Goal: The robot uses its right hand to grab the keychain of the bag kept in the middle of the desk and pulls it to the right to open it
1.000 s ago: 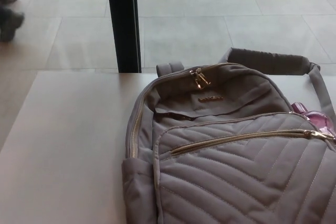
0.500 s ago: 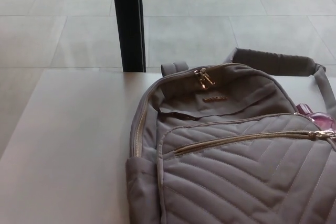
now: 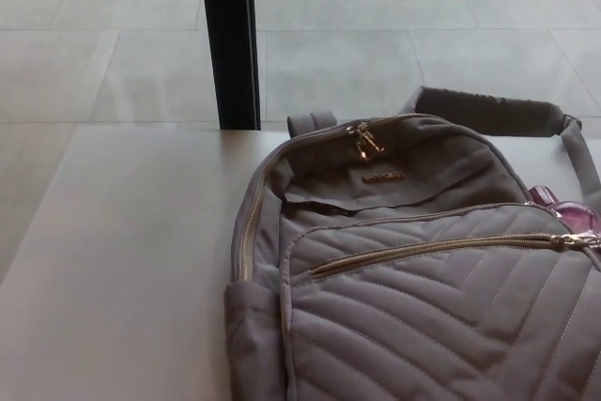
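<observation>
Grey quilted fabric backpack (image 3: pixel 413 269) lying flat toward the right edge and near edge of the pale table (image 3: pixel 122 269), front pocket zip closed. Gold zipper pulls (image 3: pixel 362 140) at its top, toward the far edge. Neither robot hand visible, state unknown.

head view, looking down, near the desk (image 3: pixel 113 260) (one camera)
</observation>
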Motion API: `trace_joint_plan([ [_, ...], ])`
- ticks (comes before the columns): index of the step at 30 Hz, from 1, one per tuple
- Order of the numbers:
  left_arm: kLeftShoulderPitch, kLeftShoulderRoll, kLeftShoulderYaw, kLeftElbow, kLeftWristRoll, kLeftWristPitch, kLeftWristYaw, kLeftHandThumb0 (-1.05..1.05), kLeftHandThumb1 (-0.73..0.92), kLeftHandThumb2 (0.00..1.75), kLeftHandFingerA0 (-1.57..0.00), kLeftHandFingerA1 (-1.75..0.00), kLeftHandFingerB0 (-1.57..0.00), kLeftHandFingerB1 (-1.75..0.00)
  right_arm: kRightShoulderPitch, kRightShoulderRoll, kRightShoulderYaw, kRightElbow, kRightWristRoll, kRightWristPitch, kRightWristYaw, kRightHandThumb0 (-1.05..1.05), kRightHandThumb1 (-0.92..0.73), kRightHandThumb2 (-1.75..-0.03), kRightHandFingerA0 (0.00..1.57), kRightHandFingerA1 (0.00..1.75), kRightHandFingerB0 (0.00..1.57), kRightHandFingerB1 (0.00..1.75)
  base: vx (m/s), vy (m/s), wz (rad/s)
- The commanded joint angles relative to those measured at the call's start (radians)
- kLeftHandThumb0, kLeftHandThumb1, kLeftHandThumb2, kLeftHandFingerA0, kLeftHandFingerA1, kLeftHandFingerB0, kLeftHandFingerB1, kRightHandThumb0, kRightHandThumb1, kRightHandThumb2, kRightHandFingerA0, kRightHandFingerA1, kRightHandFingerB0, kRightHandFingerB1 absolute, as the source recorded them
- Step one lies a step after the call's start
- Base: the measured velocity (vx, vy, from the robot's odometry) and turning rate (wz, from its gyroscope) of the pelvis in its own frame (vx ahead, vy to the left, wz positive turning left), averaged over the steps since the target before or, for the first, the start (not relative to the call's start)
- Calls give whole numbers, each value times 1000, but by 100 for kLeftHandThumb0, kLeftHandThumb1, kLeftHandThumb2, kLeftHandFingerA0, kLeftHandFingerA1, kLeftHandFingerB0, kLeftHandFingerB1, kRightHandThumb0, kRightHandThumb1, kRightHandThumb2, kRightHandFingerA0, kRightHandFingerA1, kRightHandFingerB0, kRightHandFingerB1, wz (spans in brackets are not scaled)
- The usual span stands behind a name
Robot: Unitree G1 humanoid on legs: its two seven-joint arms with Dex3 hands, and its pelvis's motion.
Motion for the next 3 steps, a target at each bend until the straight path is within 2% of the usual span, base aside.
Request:
trace_joint_plan([
  [1, -10, 19, -17, -8, 14, -14, 13, -90, 91, 84, -56, -54, -45, -44, 36, 312, -453, 195, 459, 161, -193, -59, -49, -86, 0, 46, 3, 31, 0, 0, 0],
  [3, -10, 20, -17, -8, 13, -13, 13, -90, 91, 84, -56, -54, -45, -44, 34, 317, -459, 198, 461, 160, -193, -59, -49, -86, 0, 46, 3, 31, 0, 0, 0],
])
